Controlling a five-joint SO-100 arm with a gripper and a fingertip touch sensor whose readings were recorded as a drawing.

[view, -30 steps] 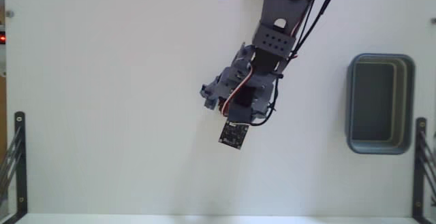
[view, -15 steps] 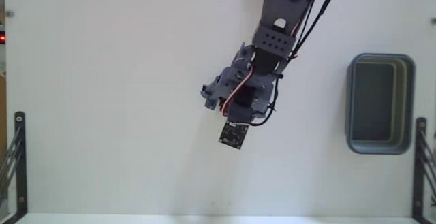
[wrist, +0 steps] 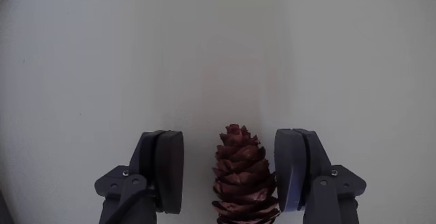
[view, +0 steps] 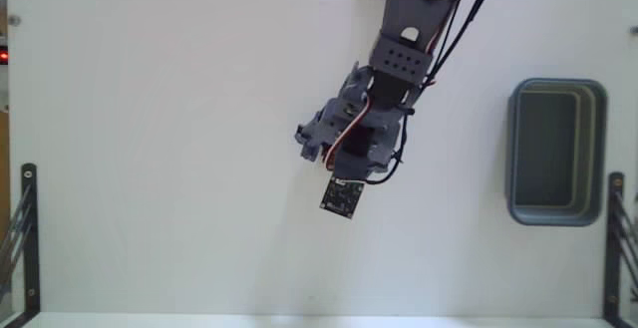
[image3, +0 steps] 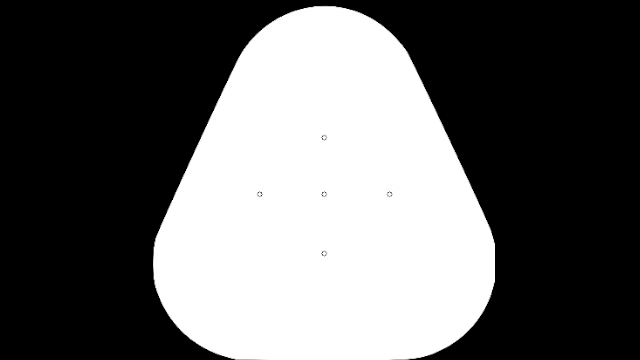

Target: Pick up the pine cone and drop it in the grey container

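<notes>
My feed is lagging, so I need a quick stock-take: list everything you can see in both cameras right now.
pine cone: one, reddish-brown, lying on the table between the fingers in the wrist view; hidden under the arm in the fixed view.
grey container: one, slate-grey, right side of the fixed view, nothing visible inside.
table: one, white.
black brackets: two, at the lower left and right table edges.
arm: one, grey, reaching from the top edge.
hand: one, dark fingers, open, straddling the cone.
</notes>
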